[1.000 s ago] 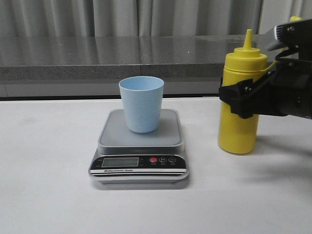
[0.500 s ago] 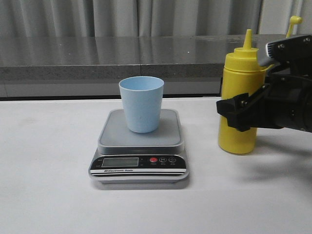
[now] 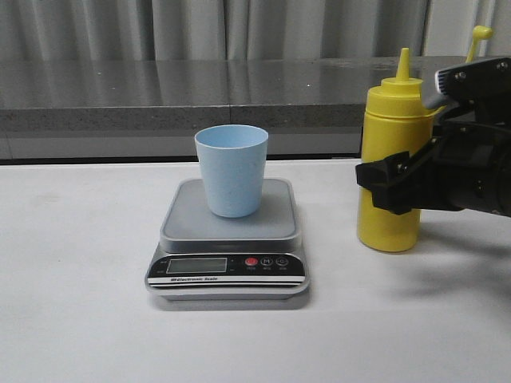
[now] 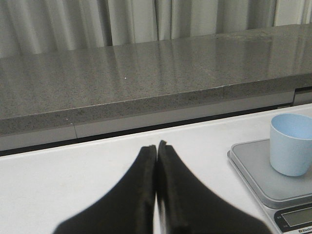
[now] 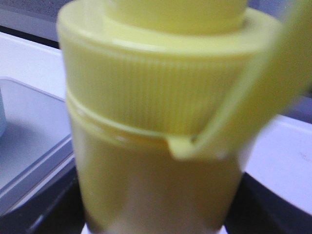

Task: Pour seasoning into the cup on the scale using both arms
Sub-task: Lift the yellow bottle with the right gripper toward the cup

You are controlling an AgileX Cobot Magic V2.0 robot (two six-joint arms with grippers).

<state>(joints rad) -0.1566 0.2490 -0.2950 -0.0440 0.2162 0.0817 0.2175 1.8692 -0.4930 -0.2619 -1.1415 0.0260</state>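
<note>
The pale blue cup (image 3: 231, 171) stands upright on the silver-grey scale (image 3: 275, 219) at the table's middle. The yellow seasoning bottle (image 3: 395, 112) stands upright on the table right of the scale, nozzle up, its cap strap (image 3: 479, 36) sticking up to the right. My right gripper (image 3: 389, 185) comes in from the right and is shut on the bottle's body at mid height. The right wrist view shows the bottle (image 5: 156, 107) filling the gap between my black fingers (image 5: 44, 209). My left gripper (image 4: 157, 148) is shut and empty, left of the scale (image 4: 248, 161) and cup (image 4: 291, 145); it is outside the front view.
A grey stone ledge (image 3: 160, 96) runs along the back edge of the white table (image 3: 80, 279), with curtains behind it. The scale's display and buttons (image 3: 255, 262) face the front.
My right gripper has dropped a little lower on the bottle's body, and the bottle has stayed in place on the table. The cup and scale have not moved.
</note>
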